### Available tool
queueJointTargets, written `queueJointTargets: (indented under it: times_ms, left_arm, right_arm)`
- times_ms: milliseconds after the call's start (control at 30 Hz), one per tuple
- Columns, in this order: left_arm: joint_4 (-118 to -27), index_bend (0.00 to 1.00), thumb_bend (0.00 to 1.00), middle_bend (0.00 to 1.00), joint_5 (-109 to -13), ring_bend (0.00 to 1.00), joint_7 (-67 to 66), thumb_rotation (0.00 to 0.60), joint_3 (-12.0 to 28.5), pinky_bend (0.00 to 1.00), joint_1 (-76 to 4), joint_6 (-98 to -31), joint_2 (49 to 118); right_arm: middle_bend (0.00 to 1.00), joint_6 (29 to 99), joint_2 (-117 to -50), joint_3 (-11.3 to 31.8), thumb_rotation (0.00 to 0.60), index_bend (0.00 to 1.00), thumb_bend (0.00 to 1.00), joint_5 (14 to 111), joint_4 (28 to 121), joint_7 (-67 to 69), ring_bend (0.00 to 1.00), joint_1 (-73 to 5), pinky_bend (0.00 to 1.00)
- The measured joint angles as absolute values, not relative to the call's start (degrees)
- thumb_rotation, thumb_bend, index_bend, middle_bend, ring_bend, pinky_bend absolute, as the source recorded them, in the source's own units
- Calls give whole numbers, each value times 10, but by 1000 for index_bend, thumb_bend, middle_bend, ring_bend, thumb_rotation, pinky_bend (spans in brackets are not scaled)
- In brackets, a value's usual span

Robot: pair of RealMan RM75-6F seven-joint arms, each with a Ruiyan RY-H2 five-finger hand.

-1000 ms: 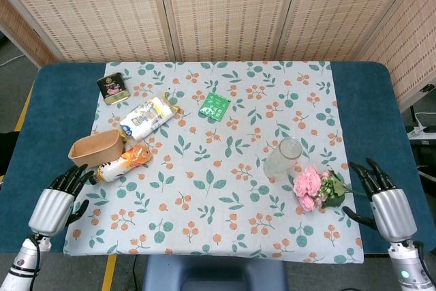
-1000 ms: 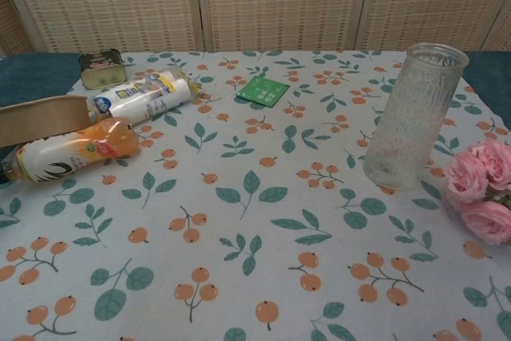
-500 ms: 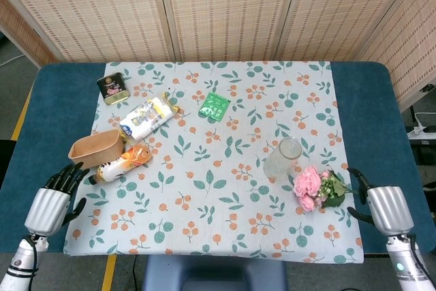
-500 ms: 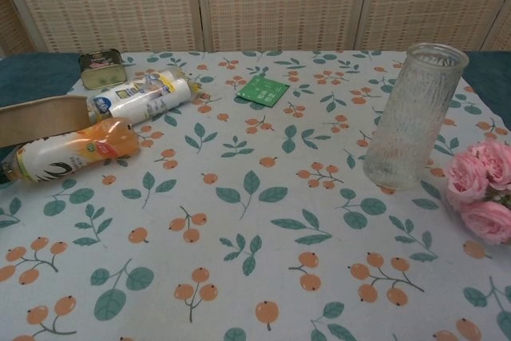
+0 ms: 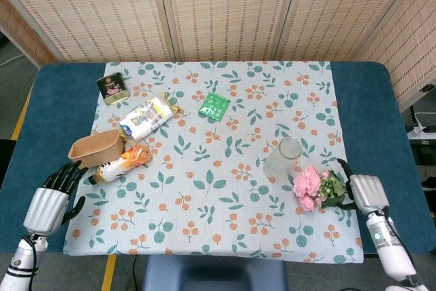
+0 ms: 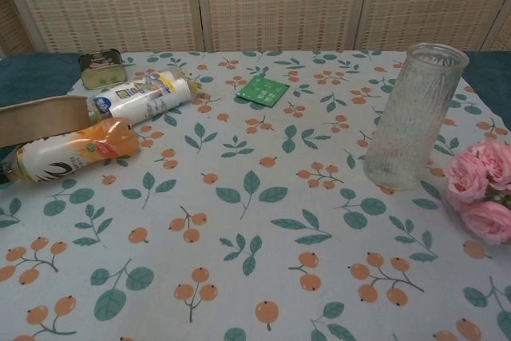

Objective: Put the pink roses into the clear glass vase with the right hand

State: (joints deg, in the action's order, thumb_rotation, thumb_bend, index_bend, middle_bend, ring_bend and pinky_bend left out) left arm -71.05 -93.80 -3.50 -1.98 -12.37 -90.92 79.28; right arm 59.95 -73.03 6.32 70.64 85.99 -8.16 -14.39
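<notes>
The pink roses (image 5: 308, 185) lie on the flowered cloth at the right front, blooms to the left and green leaves (image 5: 333, 189) to the right. In the chest view the roses (image 6: 483, 189) sit at the right edge. The clear glass vase (image 5: 283, 158) stands upright and empty just behind and left of them; the vase (image 6: 415, 117) is also in the chest view. My right hand (image 5: 360, 191) is at the leafy stem end with its dark fingers spread on either side of the leaves and no grip showing. My left hand (image 5: 52, 199) rests at the left front, fingers apart, holding nothing.
On the left of the cloth lie a tan bowl (image 5: 95, 148), an orange bottle (image 5: 122, 163), a white bottle (image 5: 145, 118) and a small tin (image 5: 114, 88). A green packet (image 5: 214, 105) lies near the middle back. A woven screen (image 5: 225, 11) stands behind the table.
My right hand has moved left from the table's right edge up to the stem end of the roses. The roses and the vase have stayed put; my left hand has shifted slightly to the left.
</notes>
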Motion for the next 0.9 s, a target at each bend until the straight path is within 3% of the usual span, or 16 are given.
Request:
queueJointTargets:
  times_ms: [167, 300, 567, 767, 900]
  left_arm:
    - [-711, 134, 383, 68, -937, 105, -33, 600, -18, 284, -123, -903, 793]
    - [-711, 134, 383, 68, -942, 105, -35, 600, -18, 284, -122, -903, 793]
    - [-710, 137, 382, 68, -948, 105, -38, 600, -18, 284, -121, -897, 794]
    - [-710, 145, 382, 68, -952, 105, -39, 600, -17, 284, -121, -894, 794]
    - [-710, 147, 382, 68, -952, 105, -37, 600, -17, 284, -121, -892, 793]
  right_arm:
    - [811, 555, -739, 64, 600, 184, 0, 703, 830, -18, 935, -167, 1000]
    - [829, 546, -747, 64, 600, 339, 0, 707, 813, 9, 949, -174, 1000]
    - [830, 524, -792, 64, 600, 520, 28, 737, 707, 127, 949, -192, 1000]
    - [852, 528, -801, 59, 600, 773, 298, 760, 690, 160, 951, -198, 1000]
    - [861, 567, -785, 52, 600, 849, 434, 789, 724, 172, 956, -189, 1000]
